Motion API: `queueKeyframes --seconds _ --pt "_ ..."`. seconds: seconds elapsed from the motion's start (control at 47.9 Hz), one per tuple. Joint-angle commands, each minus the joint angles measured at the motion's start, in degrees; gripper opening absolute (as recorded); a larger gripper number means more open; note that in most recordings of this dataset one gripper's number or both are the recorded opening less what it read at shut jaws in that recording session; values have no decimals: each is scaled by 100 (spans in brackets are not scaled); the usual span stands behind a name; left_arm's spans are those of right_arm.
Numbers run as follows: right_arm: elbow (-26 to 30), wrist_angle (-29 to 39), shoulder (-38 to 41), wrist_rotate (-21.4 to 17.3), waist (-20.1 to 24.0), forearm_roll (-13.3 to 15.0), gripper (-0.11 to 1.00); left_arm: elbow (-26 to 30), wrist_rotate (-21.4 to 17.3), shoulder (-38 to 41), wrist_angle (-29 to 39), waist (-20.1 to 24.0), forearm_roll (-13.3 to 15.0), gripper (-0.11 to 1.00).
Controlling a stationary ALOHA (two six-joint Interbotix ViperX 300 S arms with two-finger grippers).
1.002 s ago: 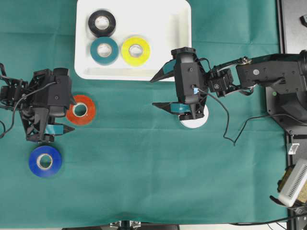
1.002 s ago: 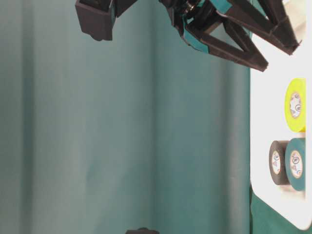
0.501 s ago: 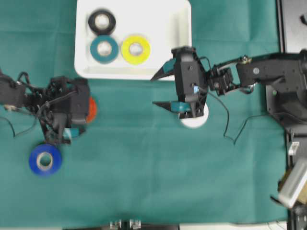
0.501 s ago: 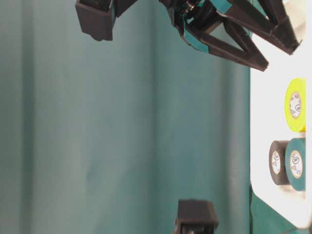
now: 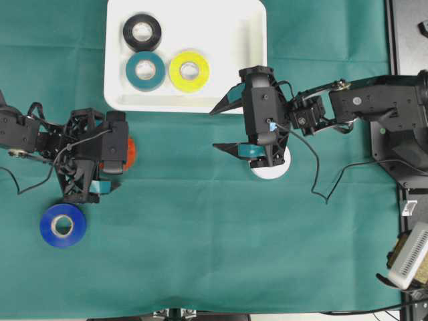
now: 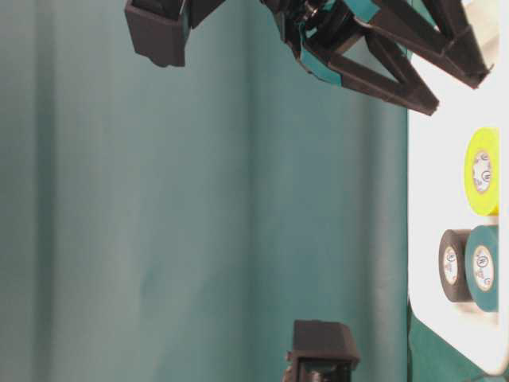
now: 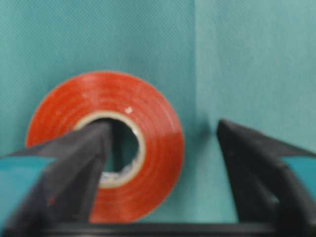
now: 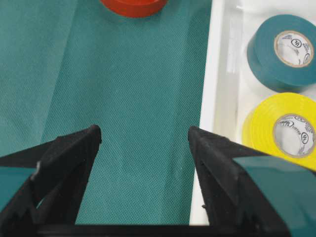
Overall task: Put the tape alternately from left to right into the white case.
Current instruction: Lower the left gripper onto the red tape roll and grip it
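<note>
On the green cloth (image 5: pixel 221 227) lie red tape (image 7: pixel 106 145), blue tape (image 5: pixel 62 225) and white tape (image 5: pixel 271 170); black tape (image 5: pixel 142 32), teal tape (image 5: pixel 145 71) and yellow tape (image 5: pixel 189 70) sit in the white case (image 5: pixel 234 40).

Three rolls (image 5: pixel 164 51) in white case (image 5: pixel 251 60) — others outside

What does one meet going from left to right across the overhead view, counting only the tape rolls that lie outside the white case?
Blue roll → red roll, partly under the left gripper → white roll, partly under the right gripper.
</note>
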State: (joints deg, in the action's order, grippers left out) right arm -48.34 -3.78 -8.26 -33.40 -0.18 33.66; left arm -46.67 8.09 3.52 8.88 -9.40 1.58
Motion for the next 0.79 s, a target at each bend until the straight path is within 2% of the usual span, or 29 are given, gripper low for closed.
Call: queueKeyframes --seconds 0.0,0.084,0.146,0.585,0.772 --pt "62 -35 -44 -9 9 0 73 44 18 -114 105 9 0 17" --pt "70 -44 -44 -9 18 9 73 44 18 -114 132 9 0 3" --pt "88 -44 -44 -9 18 0 73 53 18 -123 132 9 0 -3" --pt "88 -35 -44 -9 18 9 73 149 26 -246 149 0 0 -3" --pt "79 -9 -44 -9 9 0 73 316 123 -475 448 -70 9 -3"
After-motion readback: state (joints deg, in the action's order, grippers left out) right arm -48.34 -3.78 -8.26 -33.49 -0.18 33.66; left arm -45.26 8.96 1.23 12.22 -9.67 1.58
